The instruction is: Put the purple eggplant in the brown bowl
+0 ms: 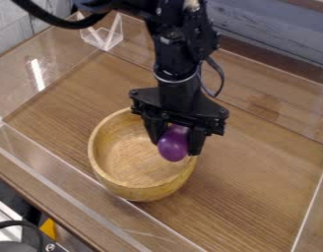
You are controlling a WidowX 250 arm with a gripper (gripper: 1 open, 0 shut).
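**Eggplant held over the bowl's inner edge**

The black gripper [177, 136] points straight down from the arm [177, 44], which enters from the top of the view. Its fingers [196, 138] are clamped tight on the purple eggplant [172, 146], which hangs upright between them; the rounded glossy lower end shows below the jaws, while the upper end is hidden inside the gripper body.

The eggplant sits over the right-hand part of the brown bowl [118, 167], inside the line of the rim rather than outside it. Its lower end appears level with or a little below the rim's far right edge. Whether it touches the bowl's inner wall cannot be told from this angle. The bowl's floor is bare wood with visible grain, and the bowl stands upright on the wooden table [256, 182].

The table is enclosed by low clear plastic walls [72, 202], which run along the near-left side and around the edges. A small clear plastic stand [101, 31] sits at the far left corner, well apart from the bowl and the gripper. Dark cables trail along the arm near the top of the view.
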